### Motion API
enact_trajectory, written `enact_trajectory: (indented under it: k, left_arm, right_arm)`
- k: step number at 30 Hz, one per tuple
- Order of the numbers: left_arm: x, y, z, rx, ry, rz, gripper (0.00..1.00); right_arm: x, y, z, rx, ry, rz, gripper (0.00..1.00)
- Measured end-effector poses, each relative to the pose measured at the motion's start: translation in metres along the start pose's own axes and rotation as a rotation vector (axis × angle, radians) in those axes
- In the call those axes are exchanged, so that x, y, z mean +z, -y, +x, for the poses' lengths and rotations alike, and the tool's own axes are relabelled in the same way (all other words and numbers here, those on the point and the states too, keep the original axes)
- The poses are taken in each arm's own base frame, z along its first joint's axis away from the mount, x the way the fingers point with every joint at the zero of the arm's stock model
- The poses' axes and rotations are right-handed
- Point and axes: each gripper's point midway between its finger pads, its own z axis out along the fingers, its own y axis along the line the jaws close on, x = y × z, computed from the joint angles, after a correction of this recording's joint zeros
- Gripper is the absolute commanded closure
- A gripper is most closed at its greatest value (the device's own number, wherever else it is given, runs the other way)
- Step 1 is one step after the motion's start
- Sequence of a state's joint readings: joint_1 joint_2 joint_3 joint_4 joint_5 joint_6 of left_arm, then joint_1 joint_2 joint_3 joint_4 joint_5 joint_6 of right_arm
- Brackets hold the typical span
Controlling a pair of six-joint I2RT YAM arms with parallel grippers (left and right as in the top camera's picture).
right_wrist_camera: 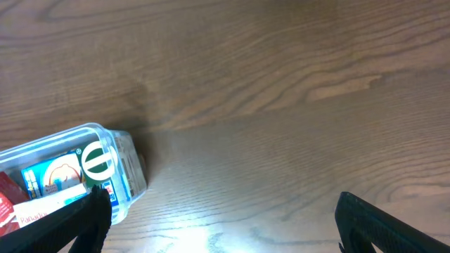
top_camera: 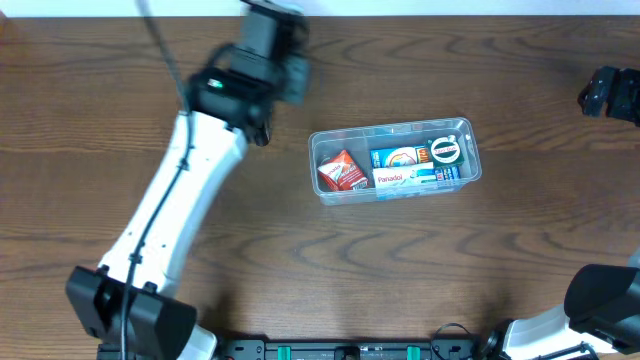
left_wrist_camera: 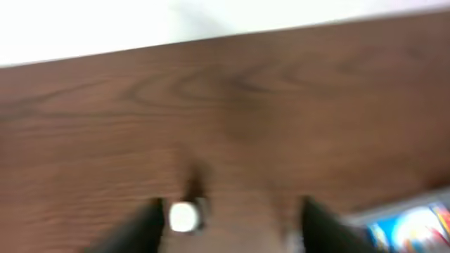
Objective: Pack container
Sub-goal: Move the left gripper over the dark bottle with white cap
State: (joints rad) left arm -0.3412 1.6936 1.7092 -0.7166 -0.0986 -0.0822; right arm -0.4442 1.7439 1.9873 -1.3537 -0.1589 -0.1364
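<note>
- The container [top_camera: 395, 135] sits on the table [top_camera: 400, 280] just right of the middle. It is a clear tub lying long side across, and it touches neither arm.
- The left gripper [left_wrist_camera: 232, 209] is beyond the tub's left end, near the far edge of the table. Its view is blurred, but the two dark fingers stand apart with wood and a small pale thing between them.
- The right gripper [right_wrist_camera: 221, 204] is spread wide and empty over bare wood, well off to the tub's right. The tub's near corner shows by one finger.
- Step in hand, as I judge it: one small loose item shows outside the tub, so packing looks still under way.
- To do that well, keep the open fingers above the rim and away from the tub's walls. A light plastic tub would likely slide at a nudge.
- Check that the contents lie flat and below the rim before counting it finished.
- Count: one tub, one small loose item and two arms.
- Inside the tub are four things — one red packet [top_camera: 342, 172] at the left end, one blue and white box [top_camera: 400, 157], one white box [top_camera: 405, 179] printed "Panadol" beside it, and one round green and white piece [top_camera: 444, 150] at the right end.
- One small pale blob [left_wrist_camera: 184, 216] shows by the left fingers. It is too blurred to name, but it is goods, not part of the gripper.
</note>
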Motion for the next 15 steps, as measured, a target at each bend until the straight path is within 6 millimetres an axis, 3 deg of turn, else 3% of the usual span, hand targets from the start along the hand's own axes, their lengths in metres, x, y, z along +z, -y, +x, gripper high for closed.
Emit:
enact_trajectory:
  k: [3,6,15]
  left_arm:
    - [0.009,-0.037,-0.003,-0.066,0.000,-0.065,0.30]
    - [0.017,-0.058,-0.003,-0.104,-0.005,-0.100,0.30]
    - [0.070,-0.064,0.025,-0.117,-0.114,-0.124,0.29]
  right_arm:
    - [0.000,0.000,0.000,0.000,0.000,0.000,0.01]
    - [0.000,0.000,0.000,0.000,0.000,0.000,0.01]
    - [0.000,0.000,0.000,0.000,0.000,0.000,0.01]
